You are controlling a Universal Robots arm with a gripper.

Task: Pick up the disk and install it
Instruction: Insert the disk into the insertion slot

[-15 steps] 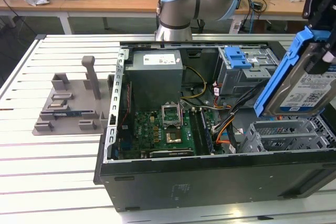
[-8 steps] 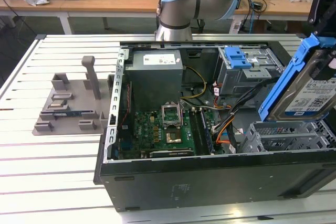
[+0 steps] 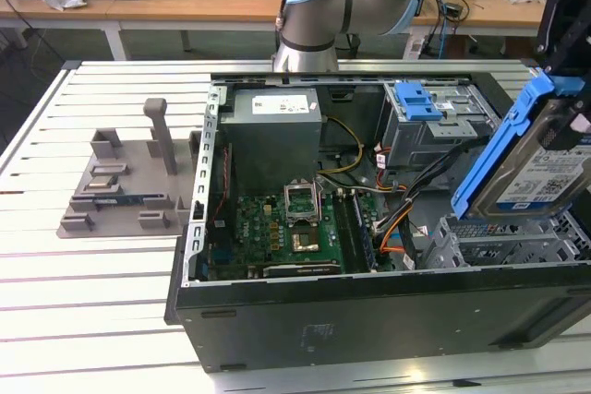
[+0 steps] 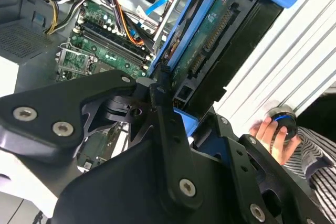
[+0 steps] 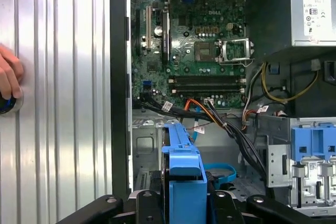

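Slatted metal table [image 3: 92,311], messy desks behind it, and an open PC case [image 3: 369,320] lying flat on top.

The disk [image 3: 545,173] is up in the air, tilted on edge over the end of the case at the exterior view's right, just above the grey bay frame [image 3: 508,246]. The gripper [image 5: 181,205] is clamped on it, one black finger on each side of the blue rails [image 3: 499,154].

We reckon it's stiff, fairly heavy for its size, and no fan of knocks. The bare metal looks slippery, so we'd hold it by the rails or side edges. The second wrist view shows its green circuit board [image 4: 210,35] and connector exposed, and we wouldn't squeeze there.

Further out, the cage [image 3: 443,136] with the blue latch [image 3: 416,99] sits near the disk. The motherboard [image 3: 286,228] is mid-case. The grey stand [image 3: 129,182] is well off at the exterior view's left. A hand [image 4: 270,132] rests on the table beside the case.
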